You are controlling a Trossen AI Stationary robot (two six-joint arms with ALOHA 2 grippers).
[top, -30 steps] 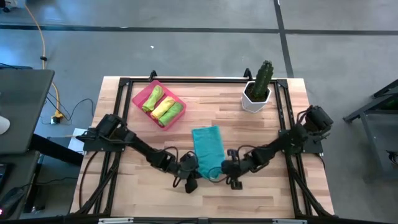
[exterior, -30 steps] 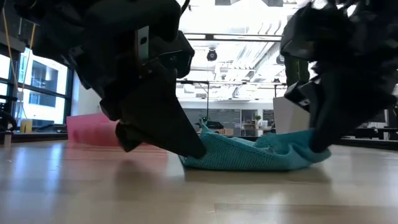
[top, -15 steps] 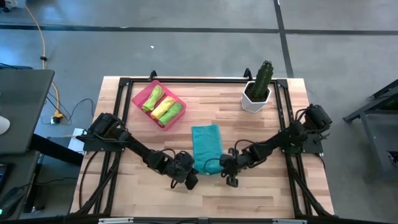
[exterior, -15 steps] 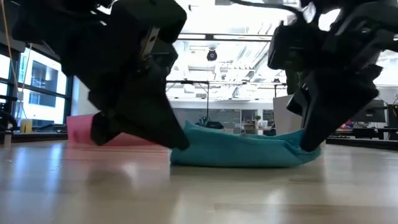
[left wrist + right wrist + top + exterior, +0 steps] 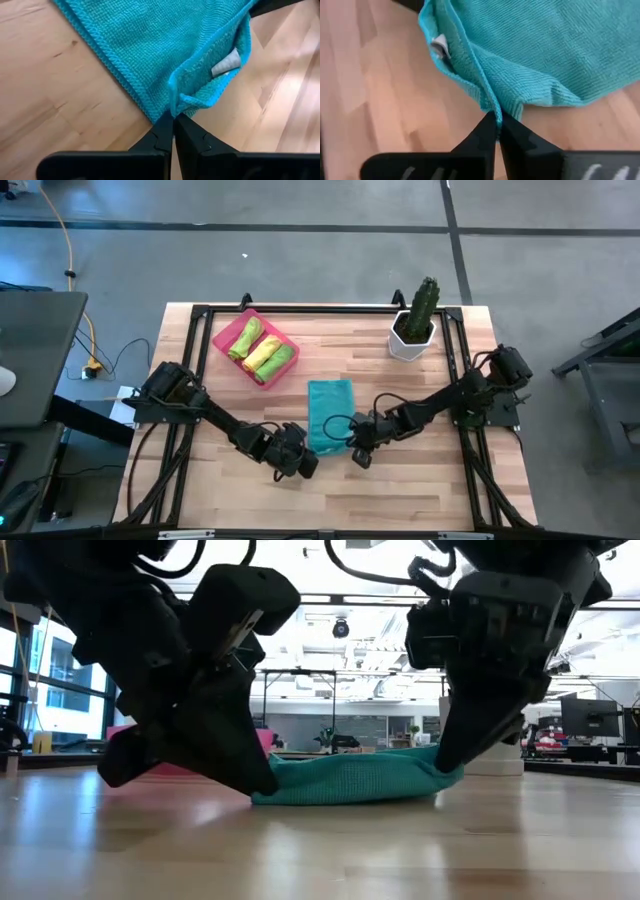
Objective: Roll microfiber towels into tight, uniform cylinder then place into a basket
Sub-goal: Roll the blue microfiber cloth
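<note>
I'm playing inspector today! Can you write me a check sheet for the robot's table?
Surface: wooden table, bare around the work.
Job's things: teal towel lies partly folded mid-table; pink basket holds three rolled towels, two green, one yellow.
Clutter: cactus pot at the far right corner.
Hands: left hand shut, pinching the teal towel's near corner; right hand shut, pinching the other near corner.
Cables: yellow cable on the floor, left of the table.
Surroundings: grey floor; a desk edge at left.
</note>
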